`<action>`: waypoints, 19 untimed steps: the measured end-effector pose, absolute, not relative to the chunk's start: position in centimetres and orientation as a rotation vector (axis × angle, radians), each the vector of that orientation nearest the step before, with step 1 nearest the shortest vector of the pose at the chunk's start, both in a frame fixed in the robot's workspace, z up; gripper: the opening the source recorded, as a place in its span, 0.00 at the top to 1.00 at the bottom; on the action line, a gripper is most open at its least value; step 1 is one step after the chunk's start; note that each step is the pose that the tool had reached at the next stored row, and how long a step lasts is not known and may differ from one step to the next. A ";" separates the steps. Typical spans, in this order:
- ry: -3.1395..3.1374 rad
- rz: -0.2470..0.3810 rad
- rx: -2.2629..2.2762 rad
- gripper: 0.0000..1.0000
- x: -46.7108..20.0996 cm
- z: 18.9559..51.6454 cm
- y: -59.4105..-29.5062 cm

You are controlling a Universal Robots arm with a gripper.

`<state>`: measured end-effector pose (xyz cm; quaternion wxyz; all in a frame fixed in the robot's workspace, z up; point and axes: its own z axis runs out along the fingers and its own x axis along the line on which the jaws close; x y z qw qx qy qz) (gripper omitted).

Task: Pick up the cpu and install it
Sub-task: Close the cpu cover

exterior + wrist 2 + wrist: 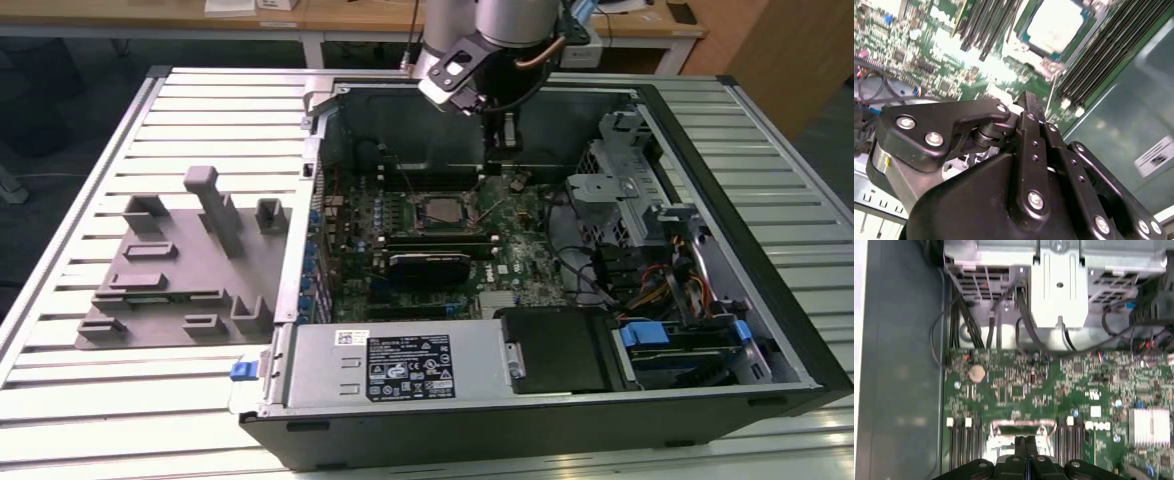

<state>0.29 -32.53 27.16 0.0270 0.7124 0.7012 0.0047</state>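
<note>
The cpu (445, 209) lies flat in the socket at the middle of the motherboard (521, 262), inside the open computer case (561, 425). Its pale silver top (1060, 24) is seen in the second wrist view, framed by the socket and flanked by memory slots. My gripper (502, 150) hangs inside the case just right of the socket, towards the metal drive cage, a little above the board. Its black fingers (1025, 442) are pressed together with nothing between them, and the gripper (1029, 100) stands apart from the chip.
A grey fixture plate (180, 265) with upright blocks lies on the slatted table at the exterior view's left. Inside the case are a power supply (400, 365), a metal drive cage (627, 190), loose cables (641, 270) and a finned heatsink (1149, 427).
</note>
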 end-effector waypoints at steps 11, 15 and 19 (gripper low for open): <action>2.166 0.014 2.201 0.89 3.0 27.1 -32.5; 2.166 0.014 2.201 0.89 3.3 26.6 -32.5; 2.166 0.014 2.201 0.89 3.7 25.9 -32.5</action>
